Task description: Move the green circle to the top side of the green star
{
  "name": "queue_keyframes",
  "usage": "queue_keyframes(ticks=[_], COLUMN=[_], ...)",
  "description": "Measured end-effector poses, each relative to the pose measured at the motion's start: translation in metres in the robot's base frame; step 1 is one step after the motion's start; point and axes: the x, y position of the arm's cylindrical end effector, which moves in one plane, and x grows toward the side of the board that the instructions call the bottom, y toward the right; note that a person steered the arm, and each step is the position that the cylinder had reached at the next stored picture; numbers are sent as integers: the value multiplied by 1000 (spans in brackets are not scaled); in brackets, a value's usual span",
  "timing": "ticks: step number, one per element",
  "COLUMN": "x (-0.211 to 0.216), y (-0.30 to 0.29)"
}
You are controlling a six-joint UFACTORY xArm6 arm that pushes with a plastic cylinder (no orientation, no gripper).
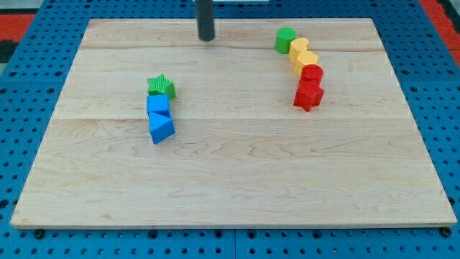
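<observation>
The green circle (pixel 285 39) sits near the view's top right, a short cylinder heading a curved chain of blocks. Right against it comes a yellow block (pixel 299 49), then a second yellow block (pixel 305 62), shapes hard to make out, then a red block (pixel 313 74) and a red star-like block (pixel 308 95) closing the chain at the lower end. All five run touching or nearly so.

Over to the view's left, well apart, the green star (pixel 161 86) heads its own little column: a blue cube (pixel 158 107) just below it and a blue triangle (pixel 161 128) below that, all packed together.

My tip (pixel 207 37) is down near the view's top edge, between the two groups, touching no block. It's a plain dark rod, nothing to open or close, carrying nothing.

The pale wooden board (pixel 237 173) shows long grain and faint seams running left to right. Around it lies a blue pegboard (pixel 438 93) dotted with holes, and there's a red patch (pixel 21 21) at the view's top left and another at the top right
</observation>
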Motion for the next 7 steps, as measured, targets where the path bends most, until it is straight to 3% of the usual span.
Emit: queue_keyframes(ticks=[1, 3, 4, 7], x=[-20, 13, 42, 44], y=[64, 180, 172, 125])
